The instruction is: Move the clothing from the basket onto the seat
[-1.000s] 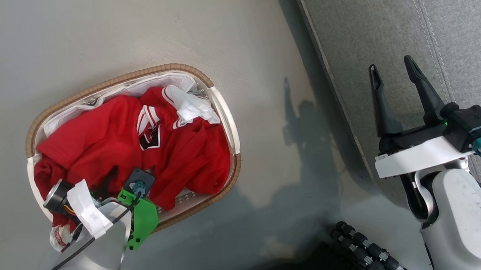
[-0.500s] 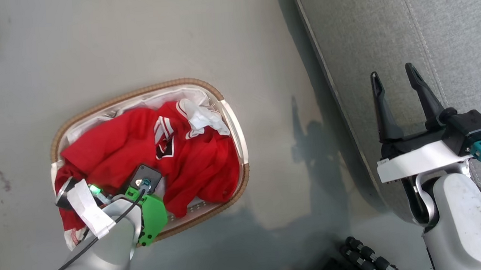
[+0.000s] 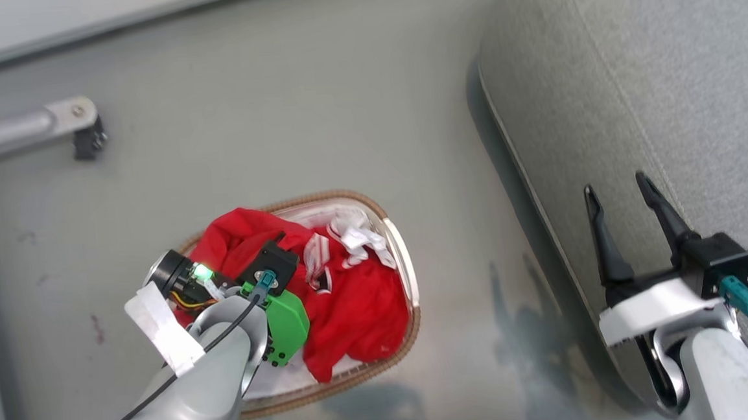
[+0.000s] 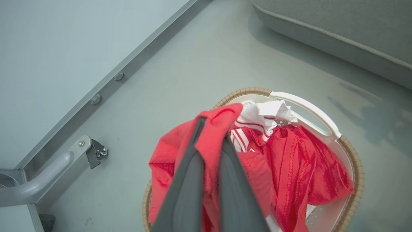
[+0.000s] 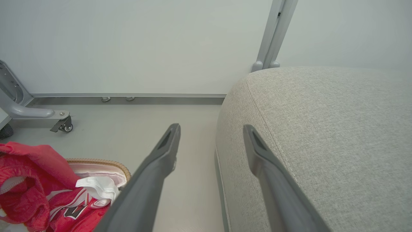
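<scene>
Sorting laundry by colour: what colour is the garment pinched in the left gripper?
Bright red clothing, clearest in the left wrist view.

On floor (image 3: 277, 112), basket (image 3: 347, 194) is sitting left of seat (image 3: 632, 77), apart. In it, clothing (image 3: 354, 302) is lying, one fold rising between left gripper (image 4: 212, 132) fingers. Over seat's left edge, right gripper (image 3: 614, 182) is hanging. Behind basket, leftward, castor (image 3: 87, 140) is standing.

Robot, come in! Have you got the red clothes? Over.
Left fingers shut on clothing, over basket. Right fingers open beside seat. Bare floor between them.
</scene>
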Motion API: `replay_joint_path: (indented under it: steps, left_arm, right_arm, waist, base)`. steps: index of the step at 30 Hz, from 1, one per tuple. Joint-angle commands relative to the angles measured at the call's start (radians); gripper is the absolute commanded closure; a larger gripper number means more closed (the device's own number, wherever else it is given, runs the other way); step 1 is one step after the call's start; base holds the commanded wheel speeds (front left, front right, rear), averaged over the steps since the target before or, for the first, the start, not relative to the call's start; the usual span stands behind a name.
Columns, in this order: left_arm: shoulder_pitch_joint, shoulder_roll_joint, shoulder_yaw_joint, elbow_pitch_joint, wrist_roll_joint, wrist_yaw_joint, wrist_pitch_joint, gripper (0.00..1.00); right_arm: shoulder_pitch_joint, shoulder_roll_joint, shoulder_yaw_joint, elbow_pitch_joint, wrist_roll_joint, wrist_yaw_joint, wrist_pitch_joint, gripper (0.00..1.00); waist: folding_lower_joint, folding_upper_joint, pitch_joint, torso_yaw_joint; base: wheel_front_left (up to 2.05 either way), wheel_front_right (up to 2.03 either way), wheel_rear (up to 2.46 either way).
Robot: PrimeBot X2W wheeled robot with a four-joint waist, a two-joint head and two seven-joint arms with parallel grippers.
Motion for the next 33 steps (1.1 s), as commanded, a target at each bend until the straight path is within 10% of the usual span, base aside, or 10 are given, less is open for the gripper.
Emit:
replay_joint_path:
  steps: [1,13,33]
  left_arm:
    - [0.027,0.016,-0.001,-0.035,-0.005,-0.008,-0.005,1.00]
    - [0.012,0.110,-0.051,-0.305,-0.034,-0.048,-0.003,1.00]
    - [-0.258,0.172,-0.186,-0.496,-0.158,-0.050,0.024,1.00]
  right_arm:
    - [0.033,-0.004,-0.007,0.008,-0.011,-0.001,-0.005,0.00]
    - [0.189,-0.004,0.005,0.028,-0.028,-0.001,-0.005,0.00]
    - [0.149,-0.004,0.089,0.021,-0.054,-0.001,-0.005,0.00]
  waist:
    - [0.0000,0.0000,-0.179,0.077]
    - [0.0000,0.0000,-0.419,0.107]
    - [0.0000,0.0000,-0.511,0.098]
  base:
    - [0.00,0.00,0.00]
    - [0.00,0.00,0.00]
    - [0.00,0.00,0.00]
